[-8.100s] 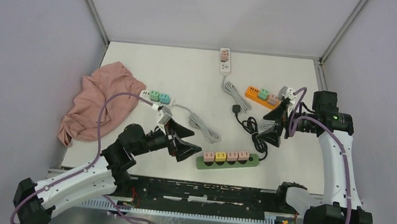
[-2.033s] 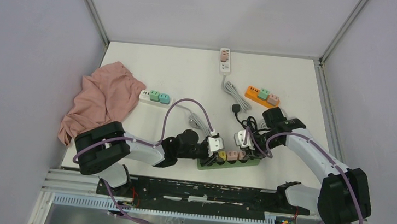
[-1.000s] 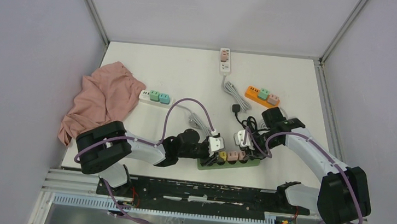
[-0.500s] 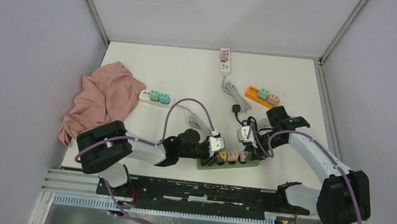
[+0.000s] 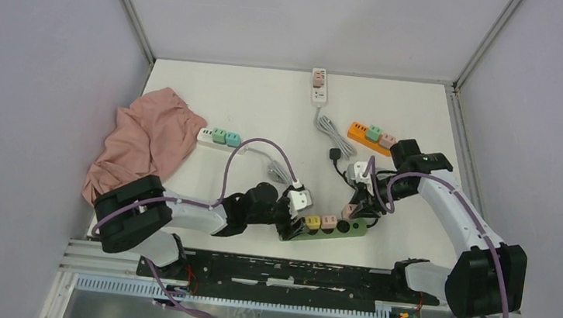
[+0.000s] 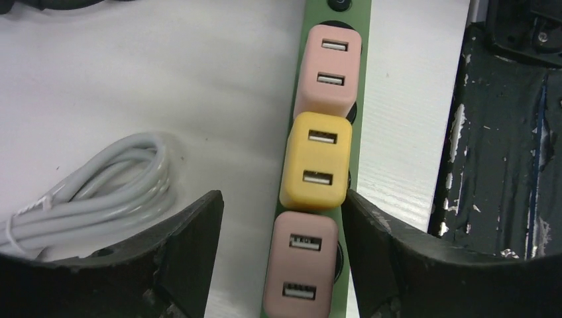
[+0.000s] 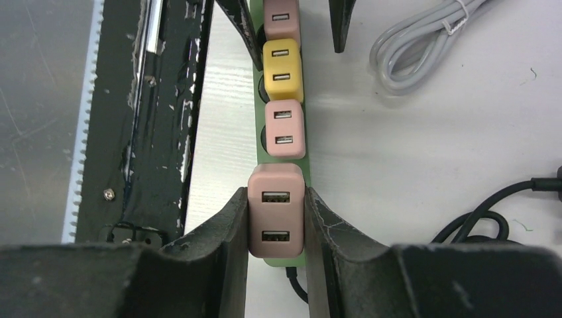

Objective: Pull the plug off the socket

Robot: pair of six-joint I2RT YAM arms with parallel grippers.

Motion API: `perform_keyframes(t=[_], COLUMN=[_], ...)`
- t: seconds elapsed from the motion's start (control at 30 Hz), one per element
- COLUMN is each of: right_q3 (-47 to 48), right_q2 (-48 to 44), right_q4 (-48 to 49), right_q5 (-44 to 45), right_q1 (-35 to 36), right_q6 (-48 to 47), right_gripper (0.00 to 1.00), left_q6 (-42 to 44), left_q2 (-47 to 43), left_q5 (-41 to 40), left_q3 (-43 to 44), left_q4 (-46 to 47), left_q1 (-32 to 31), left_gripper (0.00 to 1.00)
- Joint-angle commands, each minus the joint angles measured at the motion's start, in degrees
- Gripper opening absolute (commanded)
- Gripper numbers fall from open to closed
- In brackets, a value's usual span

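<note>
Near the surface's [image 5: 268, 103] near edge, the right tool [image 7: 276, 199] is clamped on a pink cube-shaped plug [image 7: 276, 222], apparently just clear of the long green power strip [image 5: 356, 228]. The left tool [image 6: 278, 199], parted and empty, straddles the strip's other end, likely to steady it.

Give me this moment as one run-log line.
right claw: shut on pink plug, out of green strip | left claw: open, straddling its other end | three plugs seated

Pink plug [image 7: 276, 218] matt smooth plastic; table [image 7: 411, 152] white, faint grain, perhaps laminate; rail [image 7: 166, 132] scuffed black paint.
</note>
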Motion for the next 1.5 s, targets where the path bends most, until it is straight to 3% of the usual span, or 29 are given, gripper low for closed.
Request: perform_keyframes(t=[0.0, 0.2, 0.37, 0.53, 0.63, 1.0, 1.47], right_q3=[2.76, 3.48, 2.49, 1.88, 2.91, 5.57, 6.32], right_q2=[-1.5, -0.21, 1.78, 5.2, 8.16, 15.73, 17.85], right_q4=[0.53, 11.21, 24.59, 36.05, 37.41, 35.91, 35.49], right_q5=[-6.56, -9.98, -12.42, -11.21, -9.91, -10.02, -10.67], right_q1=[-1.31, -1.66, -2.03, -2.28, -2.26, -2.37, -2.51], right_q6=[8.59, 28.48, 50.79, 72.64, 79.87, 87.49, 88.28], right_gripper=[0.01, 0.02, 0.03, 0.04, 0.04, 0.11, 0.14], left_q6=[-4.32, -7.19, -12.87, -21.09, -24.97, -34.6, -30.8], left_q2=[-7.16, -15.16, -21.61, -25.35, -24.97, -17.09, -4.67], left_q5=[-2.6, -3.63, -5.93, -11.35, -11.76, -18.0, -26.81], left_q3=[-1.37, -2.49, -3.17, 0.1, 3.44, 17.38, 29.32], left_q4=[1.08, 1.11, 0.76, -5.86, -10.45, -26.02, -35.58], left_q1=[0.41, 0.44, 0.63, 1.6, 2.93, 4.04, -1.22], left_gripper=[0.76, 0.8, 0.84, 0.87, 0.87, 0.86, 0.87])
